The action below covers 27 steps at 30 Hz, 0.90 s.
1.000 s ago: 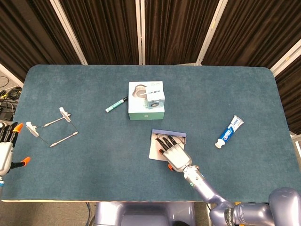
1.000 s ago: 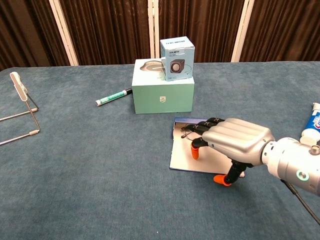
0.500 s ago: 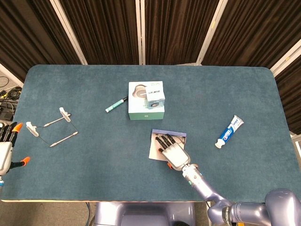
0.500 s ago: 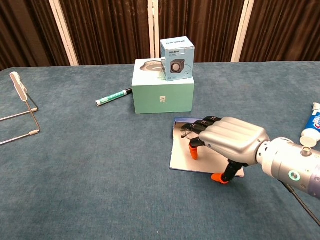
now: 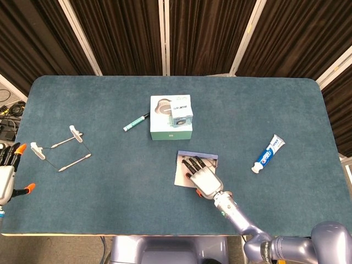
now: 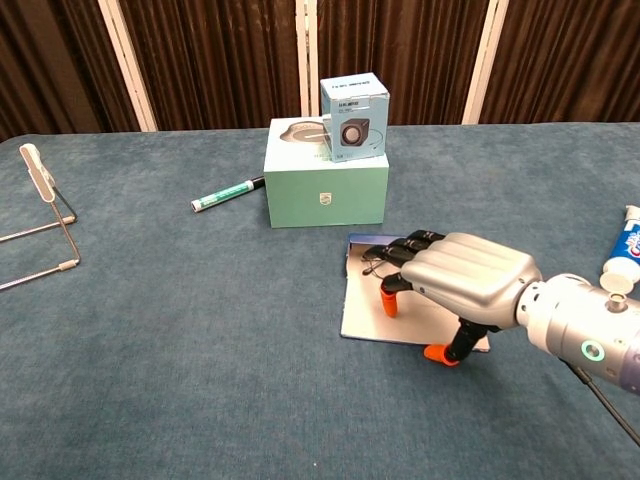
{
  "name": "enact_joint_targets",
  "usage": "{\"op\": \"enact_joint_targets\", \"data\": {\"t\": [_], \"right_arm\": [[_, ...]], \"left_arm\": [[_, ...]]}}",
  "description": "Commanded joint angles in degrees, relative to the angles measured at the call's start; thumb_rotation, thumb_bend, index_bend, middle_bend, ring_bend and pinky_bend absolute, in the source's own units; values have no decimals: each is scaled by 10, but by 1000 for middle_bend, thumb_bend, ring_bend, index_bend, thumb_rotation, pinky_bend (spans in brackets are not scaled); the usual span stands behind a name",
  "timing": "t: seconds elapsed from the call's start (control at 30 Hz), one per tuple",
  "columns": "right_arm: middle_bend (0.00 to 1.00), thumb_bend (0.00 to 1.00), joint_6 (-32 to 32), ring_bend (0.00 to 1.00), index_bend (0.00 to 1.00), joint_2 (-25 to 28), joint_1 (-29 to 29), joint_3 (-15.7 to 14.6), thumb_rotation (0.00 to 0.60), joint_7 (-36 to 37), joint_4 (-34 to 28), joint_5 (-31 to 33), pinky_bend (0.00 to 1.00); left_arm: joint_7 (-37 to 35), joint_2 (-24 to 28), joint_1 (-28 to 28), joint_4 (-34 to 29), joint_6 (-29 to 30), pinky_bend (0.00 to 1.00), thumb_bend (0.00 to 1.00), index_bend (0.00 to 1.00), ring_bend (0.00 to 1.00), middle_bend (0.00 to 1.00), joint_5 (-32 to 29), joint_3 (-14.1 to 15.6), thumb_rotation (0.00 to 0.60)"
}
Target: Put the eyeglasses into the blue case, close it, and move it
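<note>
The blue case point(image 5: 180, 176) lies open and flat near the table's middle front, its pale inside point(image 6: 366, 316) facing up. The dark eyeglasses point(image 6: 371, 263) lie at its far blue edge, mostly hidden in the head view. My right hand point(image 5: 202, 177) hovers palm down over the case point(image 6: 465, 275), its fingers reaching to the glasses and its thumb pointing down at the case's near edge. I see nothing gripped in it. My left hand point(image 5: 5, 176) shows only at the far left edge of the head view, with its fingers apart and holding nothing.
Behind the case stands a teal box point(image 5: 170, 129) with a small speaker carton point(image 6: 354, 116) on top. A green marker point(image 5: 135, 122) lies to its left, a wire stand point(image 5: 60, 149) further left, and a toothpaste tube point(image 5: 268, 153) to the right.
My right hand has edged slightly forward over the case. The case, the glasses and the left hand have not moved.
</note>
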Motion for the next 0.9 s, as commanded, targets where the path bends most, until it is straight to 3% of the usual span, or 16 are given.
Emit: {"op": "enact_joint_targets", "data": {"t": [0.03,0.57,0.9], "right_arm": [[0,355,4,0,397,0,-2,4,600,6,2,-4,0],[0,354,11,0,401,-6,-2,36,600,31,32,-11,0],[0,352,12,0,419,-24,14,84,600,41,72,10,0]], "left_arm": [[0,0,0,0,1,0,0,0,0,0,0,0,600],[0,0,-1,1,-2,0,0,0,0,0,-2,0,600],[2,-2,-2,3,-4,0,0,0,0,0,-5,-1,600]]}}
